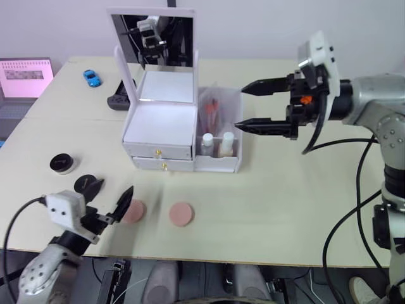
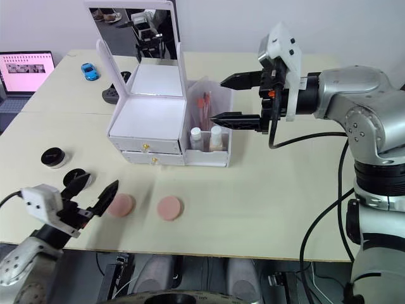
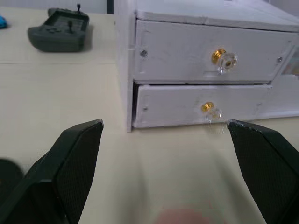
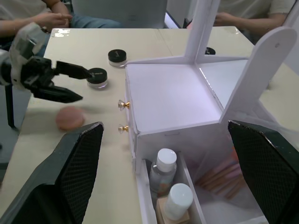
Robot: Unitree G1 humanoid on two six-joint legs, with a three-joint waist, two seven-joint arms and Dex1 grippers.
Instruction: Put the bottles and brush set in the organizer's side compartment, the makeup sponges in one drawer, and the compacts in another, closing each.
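- The two bottles (image 1: pixel 216 143) stand upright in the front of the organizer's side compartment (image 1: pixel 219 166), with the brush set (image 1: pixel 211 109) in its clear sleeve just behind them, so that part of the task looks done.
- Both drawers are shut: the upper drawer (image 3: pixel 210 58) and the lower drawer (image 3: pixel 201 109), each with a gold knob.
- Two pink makeup sponges lie flat on the counter (image 1: pixel 285 221) in front of the organizer (image 1: pixel 161 130): the left sponge (image 1: pixel 133 212) and the right sponge (image 1: pixel 181 214), a little apart.
- The left end effector (image 1: pixel 109 201) hangs low over the counter with its fingers spread wide and nothing between them; the left sponge sits just beside the tip of its inner finger, towards the robot's right.
- Two black compacts lie on the counter's left: one (image 1: pixel 62 163) further out, the other (image 1: pixel 86 183) right by the left end effector.
- The right end effector (image 1: pixel 248 107) hovers beside the side compartment, wide open and empty, well apart from the sponges.
- The left arm is clearly the nearer to the sponges; being round discs, they have no long axis to align with.
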